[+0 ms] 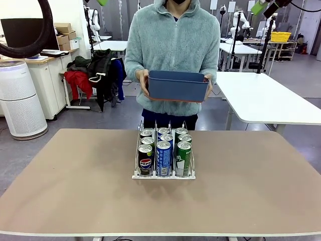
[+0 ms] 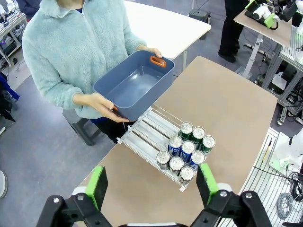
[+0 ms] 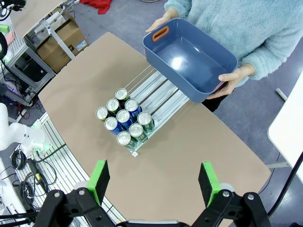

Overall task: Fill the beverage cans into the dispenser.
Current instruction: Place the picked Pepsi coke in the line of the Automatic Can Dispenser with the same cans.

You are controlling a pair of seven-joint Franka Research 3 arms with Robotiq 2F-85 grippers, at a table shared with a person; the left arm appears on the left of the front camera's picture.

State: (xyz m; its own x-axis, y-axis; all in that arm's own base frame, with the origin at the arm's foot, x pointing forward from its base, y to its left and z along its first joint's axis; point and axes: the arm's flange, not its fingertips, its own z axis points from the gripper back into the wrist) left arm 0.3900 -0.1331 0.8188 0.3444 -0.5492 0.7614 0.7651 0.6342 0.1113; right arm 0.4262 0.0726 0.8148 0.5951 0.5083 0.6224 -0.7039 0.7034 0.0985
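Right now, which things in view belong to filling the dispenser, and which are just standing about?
Part of the job:
- beverage cans, nine, in three lanes
- dispenser, its far end bare

Not part of it:
- dark blue bin, empty, held by the person's hands above the table's far edge
- table

**Table surface and its load**

A tan table [image 1: 75,175] with rounded corners carries a single item: the dispenser [image 1: 163,175], a low three-lane rack with thin wire dividers, standing near the middle towards the far edge. Nine beverage cans [image 1: 163,150] fill its near end, three per lane: black, blue and green.
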